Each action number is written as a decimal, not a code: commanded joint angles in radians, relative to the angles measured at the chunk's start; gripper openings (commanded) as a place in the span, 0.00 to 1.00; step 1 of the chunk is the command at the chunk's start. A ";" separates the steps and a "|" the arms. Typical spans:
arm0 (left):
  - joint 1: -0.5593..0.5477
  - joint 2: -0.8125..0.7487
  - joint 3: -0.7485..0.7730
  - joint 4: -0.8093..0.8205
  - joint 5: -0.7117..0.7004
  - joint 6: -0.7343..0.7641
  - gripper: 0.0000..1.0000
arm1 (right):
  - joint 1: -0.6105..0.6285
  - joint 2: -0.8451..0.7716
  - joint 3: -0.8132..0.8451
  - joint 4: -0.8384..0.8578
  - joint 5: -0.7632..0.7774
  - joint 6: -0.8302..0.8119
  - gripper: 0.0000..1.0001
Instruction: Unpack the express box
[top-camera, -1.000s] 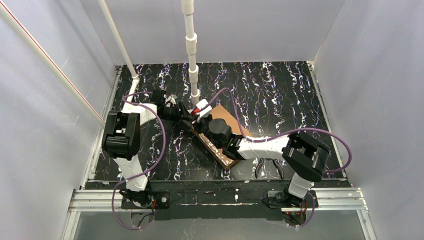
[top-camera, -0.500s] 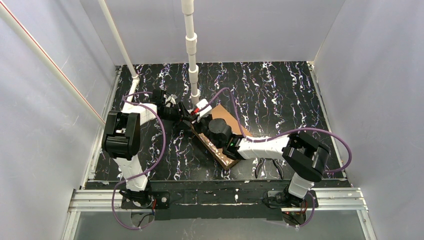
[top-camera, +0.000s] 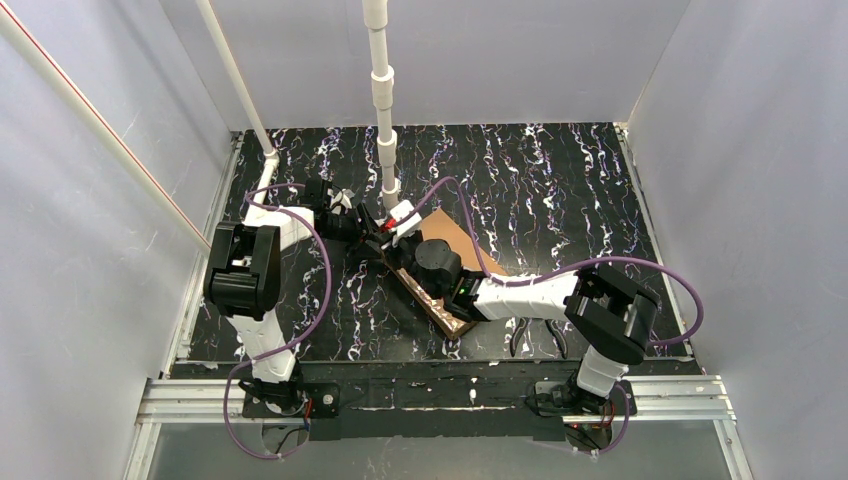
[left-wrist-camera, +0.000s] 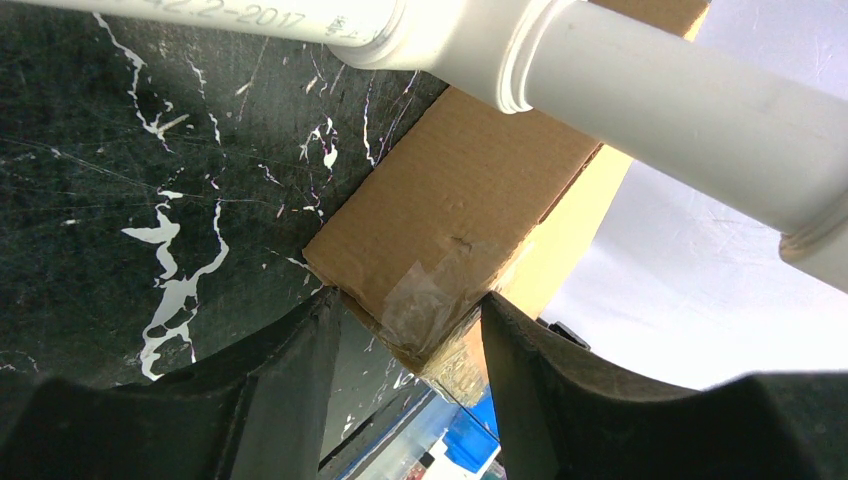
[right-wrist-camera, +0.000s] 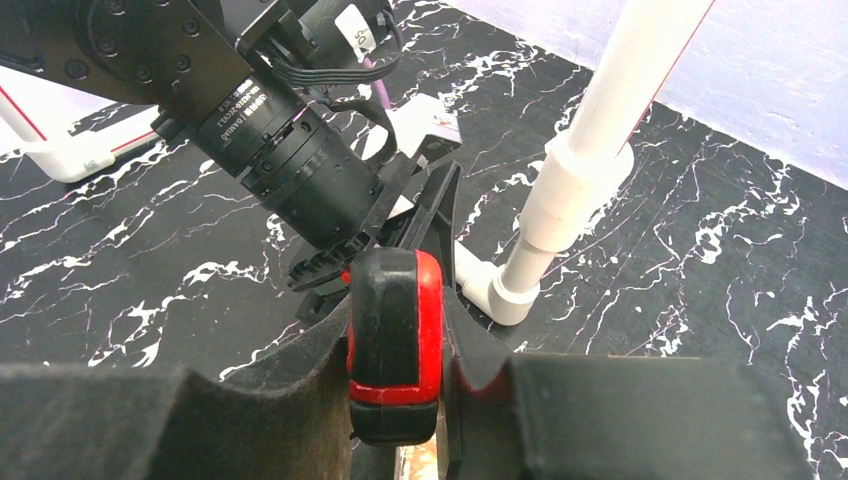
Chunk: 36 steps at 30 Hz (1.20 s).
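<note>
The jaws of the left gripper (left-wrist-camera: 408, 305) are seen closed about one taped corner of the express box (left-wrist-camera: 450, 200), a flat, long mailer of plain brown cardboard; both black fingers (left-wrist-camera: 290, 370) are pressed against the cardboard in the left wrist view, one on each side of the corner. A patch of clear tape is seen on that corner, and a bit of something blue (left-wrist-camera: 470, 440) is glimpsed low between the fingers, too little of it to be identified.

The jaws of the right gripper (right-wrist-camera: 397, 300) are clenched on a black-and-red hard-plastic tool handle (right-wrist-camera: 385, 340), which is held upright between the two fingers. What kind of tool it is cannot be told.

In the top view the express box (top-camera: 452, 238) is found near the middle of the black, white-veined marbled table (top-camera: 560, 190), laid diagonally, its near end toward the bases and its far end toward the back left. It is shown still shut. The left gripper (top-camera: 372, 232) is placed at the far end of the box, and the right gripper (top-camera: 400, 222) is held just beside it, over that same end, the right arm being stretched along the box.

An upright white plastic pipe (top-camera: 385, 100) is planted on the table just behind the two grippers. A pair of dark-handled pliers (top-camera: 535, 335) is laid on the table near the front edge, beside the right arm.
</note>
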 joint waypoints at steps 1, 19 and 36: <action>0.000 0.001 -0.001 -0.025 0.013 0.010 0.51 | 0.004 0.006 0.040 0.069 0.038 -0.015 0.01; 0.000 0.000 0.000 -0.027 0.013 0.011 0.50 | 0.005 0.020 0.053 0.014 0.012 -0.002 0.01; 0.000 0.009 0.007 -0.044 0.000 0.019 0.51 | 0.009 -0.073 -0.019 -0.070 0.029 0.056 0.01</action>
